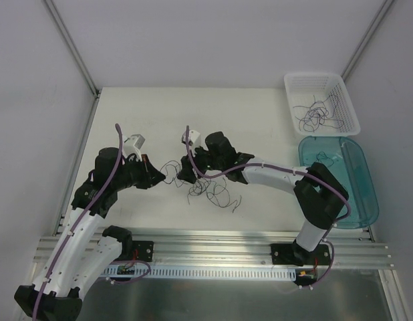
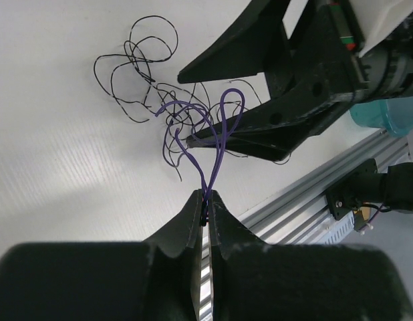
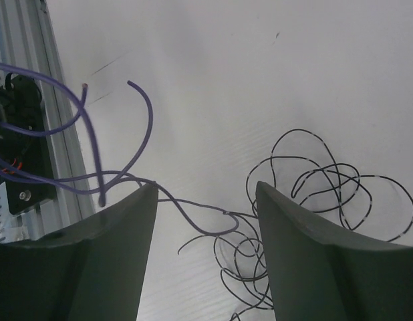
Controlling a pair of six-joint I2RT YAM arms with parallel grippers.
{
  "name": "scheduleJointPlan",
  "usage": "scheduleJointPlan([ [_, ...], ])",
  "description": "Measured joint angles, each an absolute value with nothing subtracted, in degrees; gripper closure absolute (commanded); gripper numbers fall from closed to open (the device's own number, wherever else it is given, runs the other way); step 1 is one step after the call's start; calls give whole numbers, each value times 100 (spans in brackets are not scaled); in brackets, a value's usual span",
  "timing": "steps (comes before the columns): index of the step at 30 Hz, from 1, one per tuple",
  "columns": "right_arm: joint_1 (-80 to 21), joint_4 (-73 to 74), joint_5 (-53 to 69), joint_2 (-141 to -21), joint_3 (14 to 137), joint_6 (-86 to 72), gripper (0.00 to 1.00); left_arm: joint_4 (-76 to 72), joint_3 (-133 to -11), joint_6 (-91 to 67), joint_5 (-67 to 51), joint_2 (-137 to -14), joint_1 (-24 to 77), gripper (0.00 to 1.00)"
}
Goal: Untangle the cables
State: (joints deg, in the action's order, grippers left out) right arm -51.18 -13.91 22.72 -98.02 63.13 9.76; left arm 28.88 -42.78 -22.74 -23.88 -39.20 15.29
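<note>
The cables (image 1: 213, 192) lie in a loose tangle on the table (image 1: 153, 114), near the middle of its near half. The left gripper (image 2: 205, 198) is pinched tight on a few purple strands that stand up in loops. The right gripper (image 3: 206, 190) hangs over the tangle with its jaws apart, a strand running between them. More strands sit in a white basket (image 1: 290, 83) at the far right corner.

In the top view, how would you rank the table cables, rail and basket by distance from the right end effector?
1. Cables, mid-table, just beside the right end effector.
2. Rail, along the near edge.
3. Basket, far right corner.
</note>
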Motion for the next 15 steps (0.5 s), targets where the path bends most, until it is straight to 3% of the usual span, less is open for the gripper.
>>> scheduleJointPlan([
  [4, -5096, -1428, 2609, -10141, 6368, 1044, 43, 2884, -4278, -2283, -2388, -3898, 1529, 100],
  [7, -5072, -1417, 2816, -10267, 6368, 1107, 59, 2884, -4278, -2285, -2381, -3898, 1529, 100],
  [8, -5061, -1400, 2867, -10278, 6368, 1125, 78, 2884, -4278, -2287, -2375, -3898, 1529, 100],
  [11, -5006, -1382, 2963, -10254, 6353, 1168, 99, 2880, -4274, -2287, -2329, -3898, 1529, 100],
  [15, -4925, -1059, 2928, -9924, 6198, 1179, 99, 2858, -4178, -2303, -2110, -3896, 1529, 83],
])
